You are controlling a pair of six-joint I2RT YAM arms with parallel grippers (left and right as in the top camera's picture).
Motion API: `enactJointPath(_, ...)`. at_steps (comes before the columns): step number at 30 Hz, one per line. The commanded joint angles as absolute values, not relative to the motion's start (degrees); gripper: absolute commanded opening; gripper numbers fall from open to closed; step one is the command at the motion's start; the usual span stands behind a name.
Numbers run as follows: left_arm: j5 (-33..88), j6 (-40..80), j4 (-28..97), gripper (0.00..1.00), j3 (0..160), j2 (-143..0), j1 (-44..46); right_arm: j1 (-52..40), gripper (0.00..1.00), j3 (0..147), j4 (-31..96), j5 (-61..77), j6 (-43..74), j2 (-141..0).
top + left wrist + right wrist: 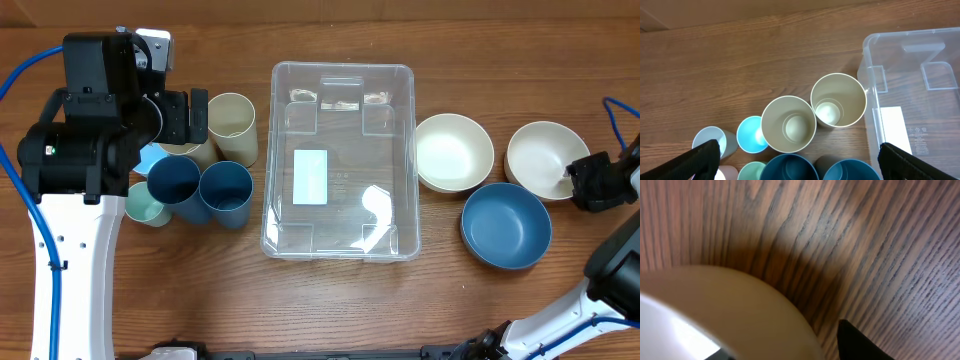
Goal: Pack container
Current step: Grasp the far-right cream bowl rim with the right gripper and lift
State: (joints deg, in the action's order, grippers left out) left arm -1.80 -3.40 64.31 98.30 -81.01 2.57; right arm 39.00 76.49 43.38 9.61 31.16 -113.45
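Observation:
The clear plastic container (pixel 345 215) stands at mid-table with a white label (pixel 311 177) on its base; nothing is in it. Its corner shows in the left wrist view (pixel 920 90). My left gripper (pixel 185 115) hangs open and empty above a cluster of cups, its fingers spread wide over them (pixel 799 160). My right gripper (pixel 585 185) is at the near right rim of the far right cream bowl (pixel 540 155). In the right wrist view the bowl rim (pixel 740 310) lies between the two fingers (pixel 790 352), with a small gap to the right finger.
Left of the container stand two cream cups (pixel 788 124) (pixel 838 100), two dark blue cups (pixel 175 180) (pixel 226 188), a teal cup (pixel 143 205) and a light blue cup (pixel 751 134). Another cream bowl (pixel 454 152) and a blue bowl (pixel 506 225) sit to its right.

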Motion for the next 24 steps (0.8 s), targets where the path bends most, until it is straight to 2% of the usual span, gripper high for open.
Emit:
enactJointPath(1,-2.1,-4.3,64.1,1.0,99.9,-81.0,2.5,39.2,0.2,77.3,42.7,9.0,31.8,-113.6)
enactJointPath(3,-2.1,-4.3,64.1,1.0,99.9,-81.0,2.5,39.5,0.05,77.4,42.8,9.0,31.8,-113.5)
enactJointPath(4,-2.1,-4.3,64.1,1.0,99.9,-81.0,2.5,39.9,0.04,77.7,43.3,9.0,31.8,-113.2)
enactJointPath(10,-2.1,-4.3,64.1,1.0,99.9,-81.0,2.5,41.1,0.04,80.0,45.5,9.1,31.8,-105.9)
enactJointPath(14,-2.1,-4.3,64.1,1.0,99.9,-81.0,2.5,37.6,0.04,83.9,50.1,12.5,31.5,-95.2)
enactJointPath(18,-2.1,-4.3,64.1,1.0,99.9,-81.0,2.5,26.7,0.04,84.8,51.7,14.0,28.4,-82.6)
enactJointPath(24,-2.1,-4.3,64.1,1.0,99.9,-81.0,2.5,1.0,0.04,84.8,53.4,9.8,27.6,-75.4)
